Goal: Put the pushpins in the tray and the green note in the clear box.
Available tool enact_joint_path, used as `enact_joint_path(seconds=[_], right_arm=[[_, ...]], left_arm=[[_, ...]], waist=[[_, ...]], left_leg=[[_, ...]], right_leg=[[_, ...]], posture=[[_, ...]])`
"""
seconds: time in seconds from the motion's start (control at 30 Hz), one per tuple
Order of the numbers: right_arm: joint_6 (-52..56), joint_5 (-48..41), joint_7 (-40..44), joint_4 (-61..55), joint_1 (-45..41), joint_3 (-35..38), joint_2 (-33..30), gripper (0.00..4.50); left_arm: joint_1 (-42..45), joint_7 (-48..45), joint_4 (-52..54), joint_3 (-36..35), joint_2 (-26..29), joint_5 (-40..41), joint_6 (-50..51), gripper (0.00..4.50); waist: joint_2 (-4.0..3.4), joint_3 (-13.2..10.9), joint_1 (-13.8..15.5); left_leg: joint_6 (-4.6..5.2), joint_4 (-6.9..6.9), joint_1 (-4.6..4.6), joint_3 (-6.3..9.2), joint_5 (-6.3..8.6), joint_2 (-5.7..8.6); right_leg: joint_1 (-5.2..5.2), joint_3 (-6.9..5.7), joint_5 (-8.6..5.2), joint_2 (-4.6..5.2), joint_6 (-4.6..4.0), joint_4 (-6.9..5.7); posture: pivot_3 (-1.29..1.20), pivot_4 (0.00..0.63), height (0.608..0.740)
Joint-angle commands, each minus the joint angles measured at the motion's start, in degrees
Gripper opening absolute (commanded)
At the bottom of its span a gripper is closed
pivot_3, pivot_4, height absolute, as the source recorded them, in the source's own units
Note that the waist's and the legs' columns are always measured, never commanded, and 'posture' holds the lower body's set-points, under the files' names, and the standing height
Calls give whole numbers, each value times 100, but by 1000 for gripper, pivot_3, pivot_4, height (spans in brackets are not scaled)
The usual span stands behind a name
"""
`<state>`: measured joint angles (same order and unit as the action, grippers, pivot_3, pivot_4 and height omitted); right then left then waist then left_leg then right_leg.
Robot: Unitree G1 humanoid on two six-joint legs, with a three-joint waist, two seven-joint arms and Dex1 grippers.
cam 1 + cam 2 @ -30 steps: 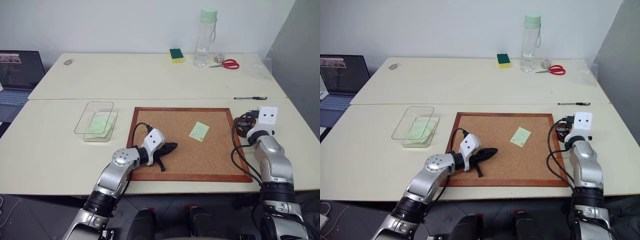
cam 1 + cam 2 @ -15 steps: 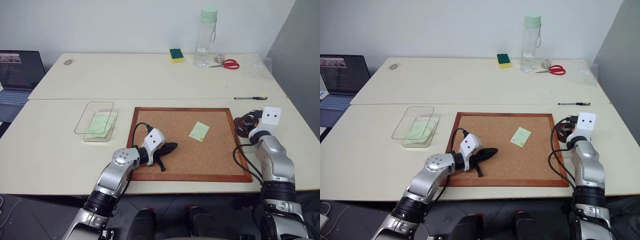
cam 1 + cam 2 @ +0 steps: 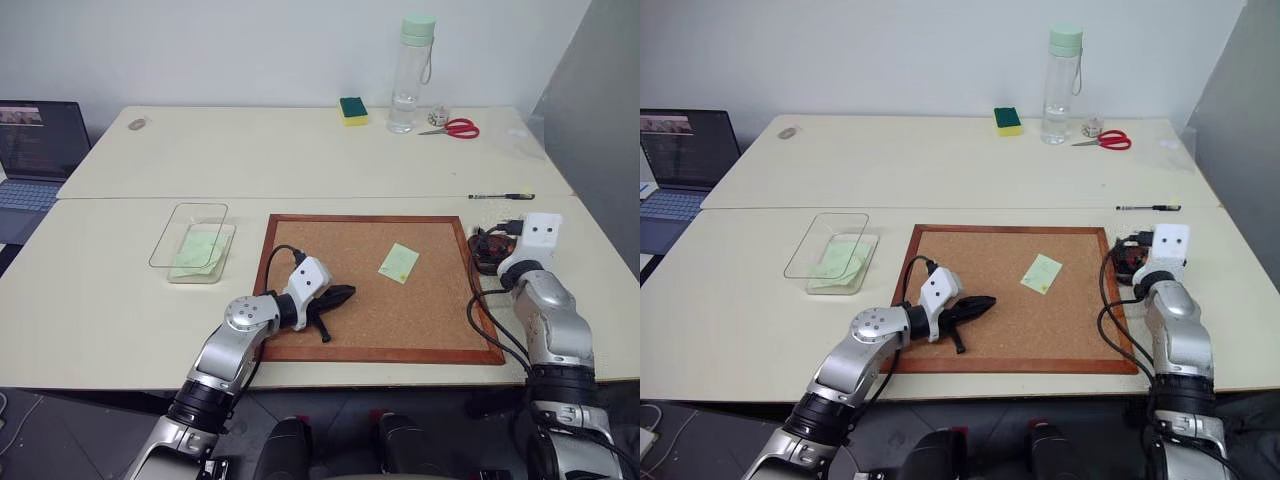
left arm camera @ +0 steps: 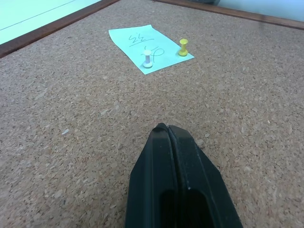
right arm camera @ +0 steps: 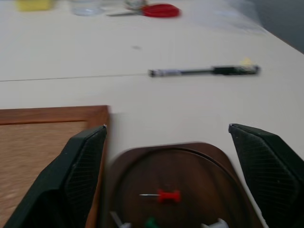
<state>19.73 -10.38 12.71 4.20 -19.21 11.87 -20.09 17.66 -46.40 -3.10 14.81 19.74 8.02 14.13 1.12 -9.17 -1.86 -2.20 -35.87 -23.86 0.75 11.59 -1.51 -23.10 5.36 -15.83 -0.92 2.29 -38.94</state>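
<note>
Cork fills the board (image 3: 385,285) under the left pincer (image 4: 167,130), whose fingers are pressed together and empty. Ahead of it the green note (image 4: 148,47) lies flat on the cork, pinned by a whitish pushpin (image 4: 147,59) and a yellow pushpin (image 4: 183,47); its pen scrawl cannot be read. Beyond the board's left edge sits the clear box (image 3: 195,243), apparently with pale green paper inside. The right pincer (image 5: 178,180) hangs spread wide over the brown tray (image 5: 216,161), a red pushpin (image 5: 164,195) lying between its fingers. Past it on the desk (image 3: 300,160) lie a pen (image 5: 204,71), red scissors (image 5: 152,9), a bottle (image 3: 411,72) and a sponge (image 3: 352,110).
</note>
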Motion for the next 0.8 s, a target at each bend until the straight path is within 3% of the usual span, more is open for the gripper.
enact_joint_path(seconds=[0.03,0.3,0.8], right_arm=[[-443,-283,1322,-852,429,-572,-298,4453],[-620,-538,2277,-1313,972,-1080,-379,4453],[-927,-283,2398,-690,890,-1584,-121,4453]], left_arm=[[-72,12,-217,200,-79,-130,94,0],[-84,14,-236,192,-103,-169,68,0],[-97,21,-214,197,-130,-205,26,0]], waist=[[0,0,6],[1,0,13],[1,0,20]], left_leg=[[0,0,0,1,0,0],[0,-5,-1,3,0,1],[0,-6,-1,3,0,2]], right_leg=[[1,0,0,0,0,1],[4,-2,2,2,6,5],[4,-3,2,4,5,5]], posture=[[0,150,740],[0,150,740],[0,150,740]])
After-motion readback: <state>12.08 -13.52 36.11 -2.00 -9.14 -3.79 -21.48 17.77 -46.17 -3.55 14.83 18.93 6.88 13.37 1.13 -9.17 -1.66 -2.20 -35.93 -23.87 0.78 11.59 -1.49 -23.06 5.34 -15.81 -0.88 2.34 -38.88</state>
